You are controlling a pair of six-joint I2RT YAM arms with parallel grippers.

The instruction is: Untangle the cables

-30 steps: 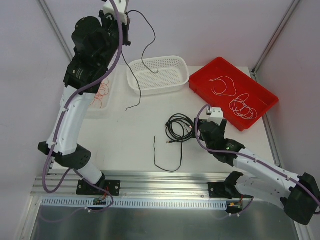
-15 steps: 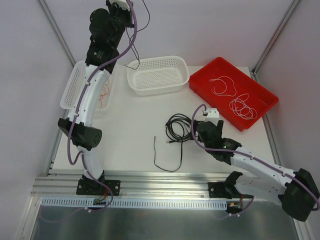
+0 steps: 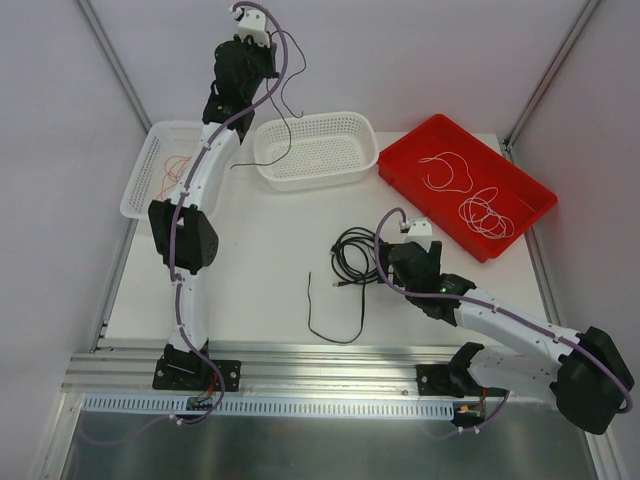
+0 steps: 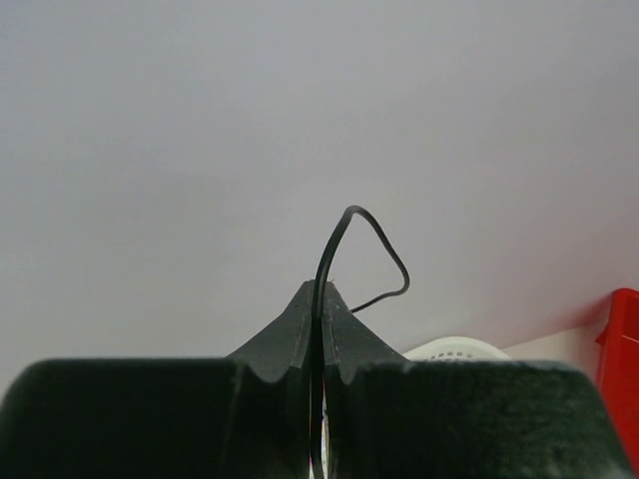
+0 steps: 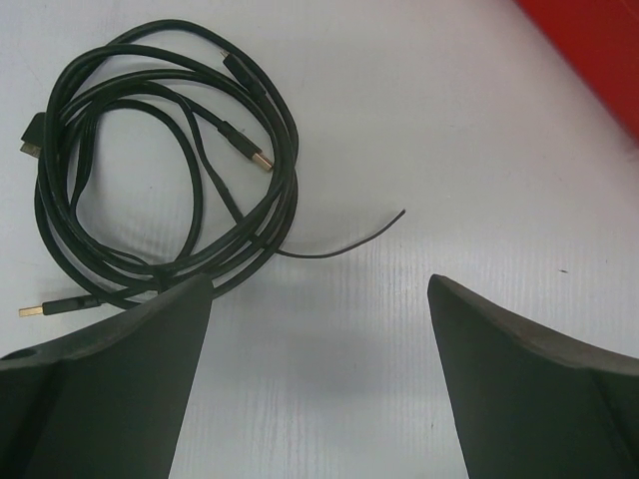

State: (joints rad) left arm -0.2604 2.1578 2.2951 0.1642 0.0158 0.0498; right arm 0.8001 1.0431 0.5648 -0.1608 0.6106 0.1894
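Moved since 1 second ago: left arm swung toward the far side of the table (image 3: 250, 270), bringing the thin black wire (image 4: 351, 209) lower; right arm edged toward the coil.

Item 1: thin black wire. Light, limp, slightly springy, likely slippery; best pinched near an end. Clamped in the closed left gripper (image 4: 319, 299), tail dangling over the white mesh basket (image 3: 262, 160).

Item 2: black USB cable coil (image 5: 290, 150). Thicker, stiffer, 3 gold plugs showing; judged easiest taken by 1 plug end. Lies mid-table, ahead of the right gripper (image 5: 319, 289) and offset toward 1 finger; jaws spread wide, holding nothing.
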